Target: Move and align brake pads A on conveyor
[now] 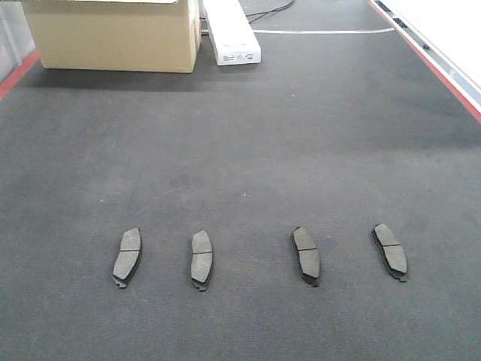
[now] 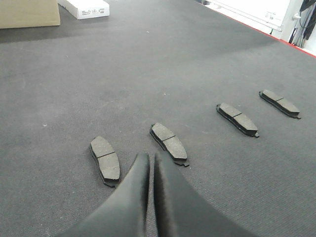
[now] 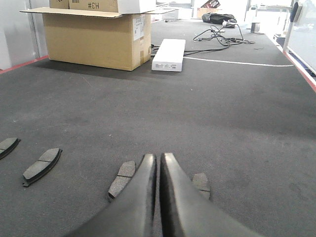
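Note:
Several dark grey brake pads A lie flat in a row on the charcoal conveyor (image 1: 248,143): one at the left (image 1: 127,257), one left of centre (image 1: 201,259), one right of centre (image 1: 306,255) and one at the right (image 1: 390,250). Neither gripper shows in the front view. In the left wrist view my left gripper (image 2: 151,158) is shut and empty, above the belt between the two leftmost pads (image 2: 105,159) (image 2: 169,143). In the right wrist view my right gripper (image 3: 158,158) is shut and empty, between two pads (image 3: 122,178) (image 3: 201,182).
A large cardboard box (image 1: 113,34) and a long white box (image 1: 230,31) stand at the far end of the belt. Red stripes (image 1: 19,75) run along both belt edges. Cables (image 3: 217,37) lie beyond the boxes.

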Motion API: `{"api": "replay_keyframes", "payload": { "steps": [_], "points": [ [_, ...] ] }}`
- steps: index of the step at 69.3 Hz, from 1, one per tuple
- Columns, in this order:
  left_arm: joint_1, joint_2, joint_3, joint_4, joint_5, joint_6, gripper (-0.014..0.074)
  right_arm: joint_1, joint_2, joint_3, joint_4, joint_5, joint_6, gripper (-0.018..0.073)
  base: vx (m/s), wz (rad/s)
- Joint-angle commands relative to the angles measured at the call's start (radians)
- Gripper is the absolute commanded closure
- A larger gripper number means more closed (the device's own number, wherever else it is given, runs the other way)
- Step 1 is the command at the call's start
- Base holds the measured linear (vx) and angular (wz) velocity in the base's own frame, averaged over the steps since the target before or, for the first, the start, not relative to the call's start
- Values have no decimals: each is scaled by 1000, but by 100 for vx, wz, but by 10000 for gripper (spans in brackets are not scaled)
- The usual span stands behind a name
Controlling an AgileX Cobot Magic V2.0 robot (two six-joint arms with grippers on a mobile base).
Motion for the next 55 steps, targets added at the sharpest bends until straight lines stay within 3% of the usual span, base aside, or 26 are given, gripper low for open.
{"api": "replay_keyframes", "payload": {
  "steps": [1,42,47,55],
  "points": [
    [-4,10,-25,8,-40,-11,604,-4,-3,-23,-8,-54,-8,571,0,0],
    [4,7,-12,3,-15,-7,603,-4,-3,-23,-11,-34,-8,571,0,0],
    [62,-1,-10,5,1,-6,603,-4,-3,-23,-11,-34,-8,571,0,0],
    [227,-33,16,-57,-68,-7,603,-4,-3,-23,-11,-35,-8,571,0,0]
  ]
}}
